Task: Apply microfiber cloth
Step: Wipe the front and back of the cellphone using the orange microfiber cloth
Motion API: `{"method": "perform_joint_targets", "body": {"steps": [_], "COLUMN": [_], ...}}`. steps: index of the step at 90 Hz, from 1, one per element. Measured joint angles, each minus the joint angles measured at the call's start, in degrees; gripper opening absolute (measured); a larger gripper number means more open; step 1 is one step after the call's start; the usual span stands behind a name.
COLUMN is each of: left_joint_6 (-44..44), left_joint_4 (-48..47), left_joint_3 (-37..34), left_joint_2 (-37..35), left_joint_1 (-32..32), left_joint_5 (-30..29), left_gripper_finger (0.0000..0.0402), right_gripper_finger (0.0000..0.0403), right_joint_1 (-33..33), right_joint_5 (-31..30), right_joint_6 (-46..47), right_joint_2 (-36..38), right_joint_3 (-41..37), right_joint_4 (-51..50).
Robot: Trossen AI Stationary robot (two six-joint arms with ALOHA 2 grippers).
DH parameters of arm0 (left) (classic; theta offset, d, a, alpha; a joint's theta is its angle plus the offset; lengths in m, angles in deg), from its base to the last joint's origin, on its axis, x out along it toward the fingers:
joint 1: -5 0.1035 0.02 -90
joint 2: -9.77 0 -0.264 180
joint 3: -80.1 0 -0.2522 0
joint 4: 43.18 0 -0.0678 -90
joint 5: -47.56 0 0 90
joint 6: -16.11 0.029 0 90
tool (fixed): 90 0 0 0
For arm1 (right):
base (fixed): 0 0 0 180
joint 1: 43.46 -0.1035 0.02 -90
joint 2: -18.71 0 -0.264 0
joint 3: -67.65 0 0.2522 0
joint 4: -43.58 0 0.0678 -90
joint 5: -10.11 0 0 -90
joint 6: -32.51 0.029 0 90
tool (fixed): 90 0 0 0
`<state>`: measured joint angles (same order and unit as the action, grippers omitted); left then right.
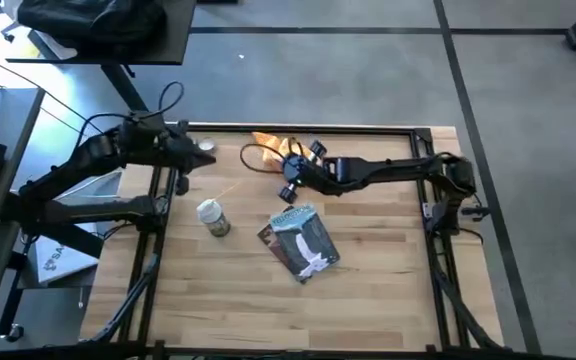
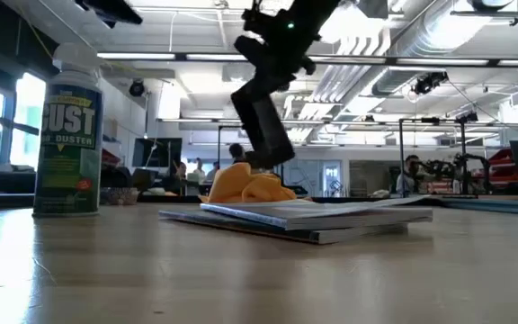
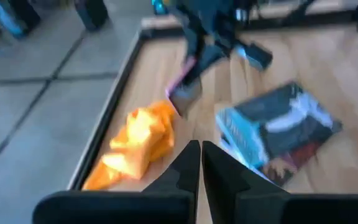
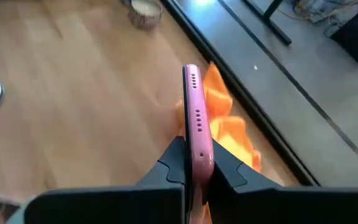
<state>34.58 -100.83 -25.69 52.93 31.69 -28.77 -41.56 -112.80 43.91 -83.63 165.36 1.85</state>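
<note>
Microfiber cloth (image 1: 271,146) is lying bunched up at the far edge of the wooden surface (image 1: 368,300), right beside the black rail. It is bright orange-yellow and full of folds. In the low view it is showing as a soft lump behind the flat packet (image 2: 304,216).

The right hand (image 1: 290,180) is reaching across the surface from the right side. It is sitting just beside the cloth. In the right wrist view its two dark fingers (image 4: 174,163) are pressing on the sides of a pink phone (image 4: 197,124), so this hand is holding the phone. The phone is standing on its thin edge, and the cloth is lying right behind it. In the left wrist view the phone's lower end is close to the cloth, but it is too blurry to tell if they are touching.

The left hand (image 1: 204,157) is waiting near the far left part of the surface, well apart from the cloth. In the left wrist view its fingers (image 3: 185,168) are pressed close together with only a thin gap, and nothing is in them.

A blue-grey printed packet (image 1: 301,242) is lying flat near the middle of the surface, closer to the front than the cloth. A spray can (image 1: 213,217) is standing upright to the left of the packet. In the low view its label is reading "DUST".
</note>
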Motion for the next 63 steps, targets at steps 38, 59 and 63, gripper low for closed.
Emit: {"method": "perform_joint_targets", "body": {"steps": [38,59,63], "left_joint_6": [-9.0,-9.0,-8.9], "left_joint_4": [9.3,15.3,15.5], "left_joint_3": [1.5,7.5,8.9], "left_joint_2": [17.3,34.1,36.7], "left_joint_1": [-1.5,-1.5,-1.5], "left_joint_5": [-5.6,-5.7,-5.7], "left_gripper_finger": [0.0,0.0,0.0], "right_gripper_finger": [0.0,0.0,0.0], "right_joint_1": [-1.0,-1.0,-1.0], "right_joint_5": [-1.0,-0.1,0.5], "right_joint_6": [5.6,5.9,6.5], "right_joint_2": [24.0,25.6,25.5], "right_joint_3": [-25.5,-27.6,-27.7], "right_joint_4": [12.9,11.4,10.6]}}
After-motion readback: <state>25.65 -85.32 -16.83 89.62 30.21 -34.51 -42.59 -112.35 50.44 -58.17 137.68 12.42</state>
